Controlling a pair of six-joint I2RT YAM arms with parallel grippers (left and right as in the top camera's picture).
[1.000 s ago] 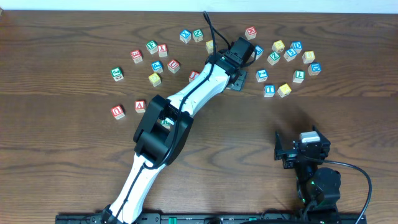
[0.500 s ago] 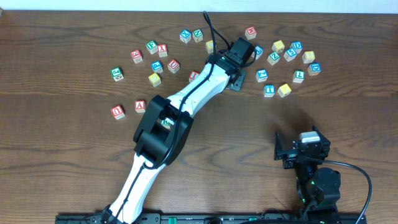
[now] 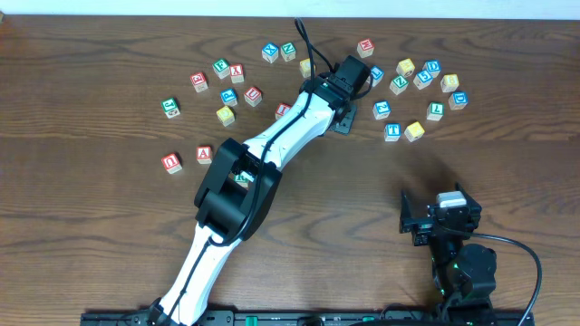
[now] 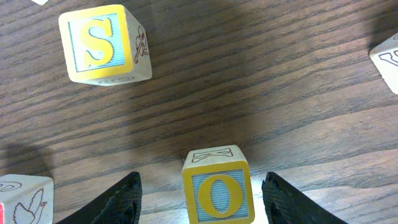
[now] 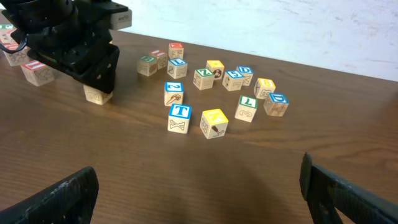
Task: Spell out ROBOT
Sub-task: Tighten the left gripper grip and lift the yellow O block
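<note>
My left gripper [image 4: 202, 182] is open, its fingers on either side of a yellow-framed O block [image 4: 218, 190] that stands on the table with gaps on both sides. In the overhead view the left gripper [image 3: 347, 91] sits among the scattered letter blocks at the back and hides the O block. A yellow S block [image 4: 103, 44] lies beyond it to the left. A blue T block [image 3: 391, 131] lies right of the gripper and also shows in the right wrist view [image 5: 179, 118]. My right gripper [image 5: 198, 173] is open and empty, raised at the front right [image 3: 419, 222].
Letter blocks lie scattered across the back of the table: a right cluster [image 3: 426, 81], a left group [image 3: 227, 81], and two red blocks [image 3: 171, 162] further forward left. Another block [image 4: 18, 199] sits close to my left finger.
</note>
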